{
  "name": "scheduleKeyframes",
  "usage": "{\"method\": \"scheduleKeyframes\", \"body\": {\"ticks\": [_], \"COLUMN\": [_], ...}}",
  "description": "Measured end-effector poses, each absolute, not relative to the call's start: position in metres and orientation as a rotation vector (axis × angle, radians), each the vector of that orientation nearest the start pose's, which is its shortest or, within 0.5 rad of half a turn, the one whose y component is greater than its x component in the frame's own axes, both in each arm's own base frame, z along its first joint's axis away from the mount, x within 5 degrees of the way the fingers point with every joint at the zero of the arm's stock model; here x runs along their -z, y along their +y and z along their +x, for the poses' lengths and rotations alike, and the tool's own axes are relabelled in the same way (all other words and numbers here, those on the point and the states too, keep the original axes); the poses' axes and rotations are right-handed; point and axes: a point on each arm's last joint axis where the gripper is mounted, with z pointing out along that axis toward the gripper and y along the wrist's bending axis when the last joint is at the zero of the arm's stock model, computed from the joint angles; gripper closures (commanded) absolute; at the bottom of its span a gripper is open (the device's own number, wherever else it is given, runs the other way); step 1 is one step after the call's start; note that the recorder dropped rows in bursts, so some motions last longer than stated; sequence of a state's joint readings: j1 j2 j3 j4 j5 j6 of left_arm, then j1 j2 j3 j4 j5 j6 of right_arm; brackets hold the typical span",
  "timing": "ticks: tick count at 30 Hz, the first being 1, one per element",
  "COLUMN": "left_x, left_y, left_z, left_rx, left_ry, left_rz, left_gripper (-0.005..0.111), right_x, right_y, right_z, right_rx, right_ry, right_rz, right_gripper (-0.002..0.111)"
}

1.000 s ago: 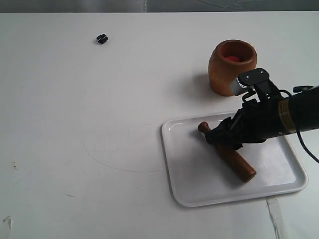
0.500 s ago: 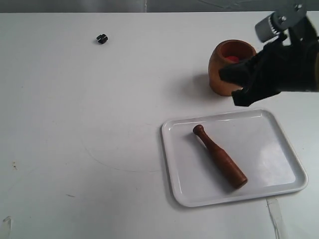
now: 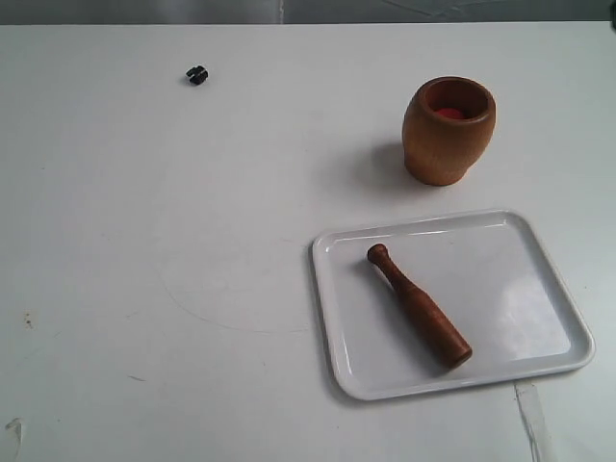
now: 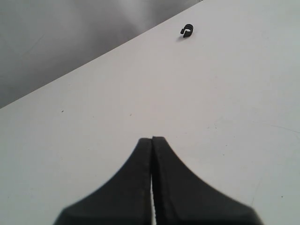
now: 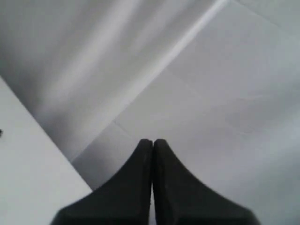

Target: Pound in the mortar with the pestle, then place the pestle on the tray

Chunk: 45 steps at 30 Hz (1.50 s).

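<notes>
The dark reddish-brown pestle (image 3: 418, 305) lies flat on the glossy white tray (image 3: 520, 371) at the front right of the exterior view, its small knob toward the tray's far left corner. Behind the tray stands the light brown wooden mortar (image 3: 449, 130), upright, red inside. Neither arm shows in the exterior view. My left gripper (image 4: 152, 138) is shut and empty over bare white table. My right gripper (image 5: 152, 140) is also shut and empty, and its camera shows grey wall and floor beyond the table's edge.
A tiny black object (image 3: 197, 74) lies on the white table at the far left, also seen as the same black object (image 4: 187, 31) in the left wrist view. Faint scuff marks (image 3: 212, 313) cross the table left of the tray.
The right arm let go of the pestle on the tray, rose past the mortar and left the exterior view. The pestle shifted slightly and now lies free.
</notes>
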State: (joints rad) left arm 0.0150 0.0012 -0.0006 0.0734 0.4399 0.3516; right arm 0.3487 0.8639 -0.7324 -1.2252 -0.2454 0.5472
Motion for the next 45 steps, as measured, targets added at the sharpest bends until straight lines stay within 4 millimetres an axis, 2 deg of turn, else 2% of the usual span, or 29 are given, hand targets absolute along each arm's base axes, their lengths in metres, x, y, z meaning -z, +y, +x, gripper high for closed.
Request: {"method": "scheduleKeyframes", "body": {"ticks": [3, 8, 9, 13, 14, 15, 17, 18, 19, 20, 22, 26, 29, 30, 34, 41, 45], "left_x": [-0.174, -0.174, -0.174, -0.174, -0.174, -0.174, -0.174, -0.174, -0.174, -0.174, -0.174, -0.174, -0.174, -0.174, -0.174, -0.174, -0.174], "left_y": [0.004, 0.004, 0.004, 0.004, 0.004, 0.004, 0.004, 0.004, 0.004, 0.004, 0.004, 0.004, 0.004, 0.004, 0.004, 0.004, 0.004], "left_z": [0.051, 0.051, 0.051, 0.051, 0.051, 0.051, 0.051, 0.051, 0.051, 0.051, 0.051, 0.051, 0.051, 0.051, 0.051, 0.051, 0.051], "left_rx": [-0.320, -0.320, -0.320, -0.320, -0.320, -0.320, -0.320, -0.320, -0.320, -0.320, -0.320, -0.320, -0.320, -0.320, -0.320, -0.320, -0.320], "left_ry": [1.901, 1.901, 1.901, 1.901, 1.901, 1.901, 1.901, 1.901, 1.901, 1.901, 1.901, 1.901, 1.901, 1.901, 1.901, 1.901, 1.901], "left_rz": [0.367, 0.367, 0.367, 0.367, 0.367, 0.367, 0.367, 0.367, 0.367, 0.367, 0.367, 0.367, 0.367, 0.367, 0.367, 0.367, 0.367], "left_gripper": [0.107, 0.107, 0.107, 0.107, 0.107, 0.107, 0.107, 0.107, 0.107, 0.107, 0.107, 0.107, 0.107, 0.107, 0.107, 0.107, 0.107], "right_x": [-0.387, -0.381, -0.380, -0.378, -0.375, -0.373, -0.371, -0.379, -0.383, -0.395, -0.408, -0.421, -0.420, -0.417, -0.410, -0.395, -0.383], "right_y": [0.067, 0.036, 0.024, 0.005, 0.000, -0.001, 0.001, 0.006, 0.008, 0.015, 0.025, 0.035, 0.034, 0.031, 0.023, 0.016, 0.013], "right_z": [0.170, 0.177, 0.177, 0.173, 0.171, 0.170, 0.166, 0.162, 0.159, 0.152, 0.133, 0.072, 0.039, 0.022, -0.005, -0.039, -0.050], "right_rx": [0.255, 0.609, 0.756, 1.001, 1.043, 1.025, 0.880, 0.721, 0.663, 0.509, 0.284, -0.045, -0.114, -0.120, -0.106, -0.189, -0.221], "right_ry": [1.307, 1.517, 1.562, 1.652, 1.725, 1.772, 1.933, 2.028, 2.053, 2.082, 2.040, 1.727, 1.550, 1.464, 1.345, 1.209, 1.152], "right_rz": [-0.827, -0.729, -0.709, -0.662, -0.643, -0.632, -0.603, -0.579, -0.582, -0.583, -0.646, -0.763, -0.799, -0.819, -0.818, -0.749, -0.706], "right_gripper": [0.108, 0.108, 0.108, 0.108, 0.108, 0.108, 0.108, 0.108, 0.108, 0.108, 0.108, 0.108, 0.108, 0.108, 0.108, 0.108, 0.108]}}
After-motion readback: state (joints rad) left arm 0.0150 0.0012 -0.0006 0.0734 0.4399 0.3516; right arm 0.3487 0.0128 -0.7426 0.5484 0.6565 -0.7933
